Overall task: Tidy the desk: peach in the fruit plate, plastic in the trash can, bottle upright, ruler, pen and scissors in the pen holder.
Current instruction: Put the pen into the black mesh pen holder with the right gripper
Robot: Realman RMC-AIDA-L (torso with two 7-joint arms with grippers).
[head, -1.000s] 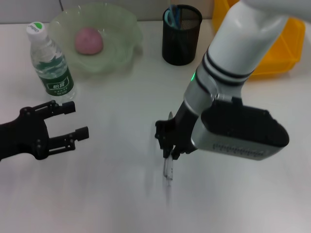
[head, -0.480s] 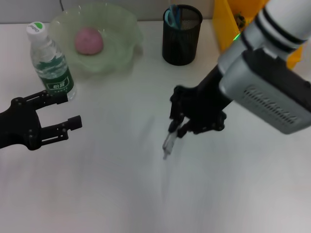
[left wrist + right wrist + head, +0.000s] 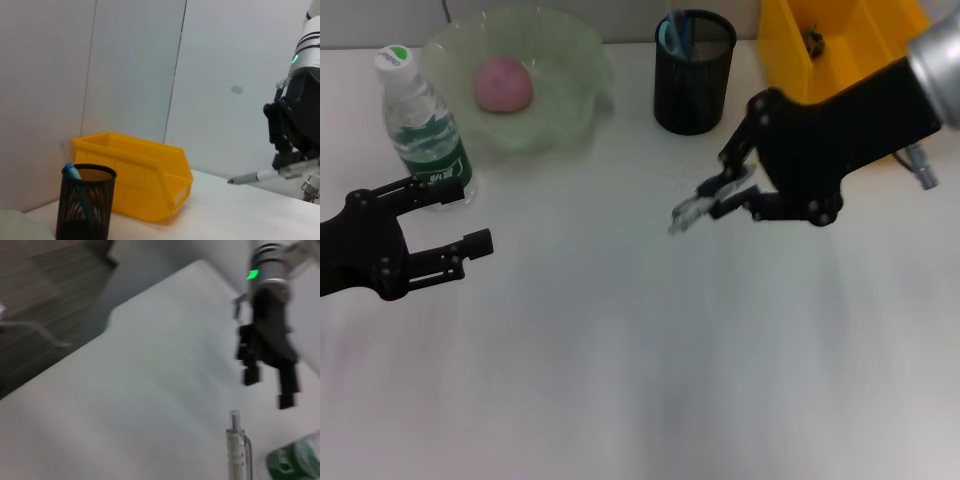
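My right gripper [image 3: 728, 196] is shut on a clear pen [image 3: 692, 209] and holds it in the air, tip pointing to the back right, in front of the black mesh pen holder [image 3: 692, 72]. The pen also shows in the left wrist view [image 3: 255, 176] and the right wrist view [image 3: 235, 450]. The holder has blue-handled items in it. A pink peach [image 3: 503, 83] lies in the green fruit plate [image 3: 570, 95]. A bottle [image 3: 423, 126] stands upright at the left. My left gripper [image 3: 445, 222] is open and empty beside the bottle.
A yellow bin [image 3: 860, 60] stands at the back right, behind my right arm, with a small dark thing inside. The bin and the pen holder [image 3: 85, 202] also show in the left wrist view.
My right gripper has lifted the pen off the table and carried it up and to the right, toward the pen holder. The left gripper has barely moved.
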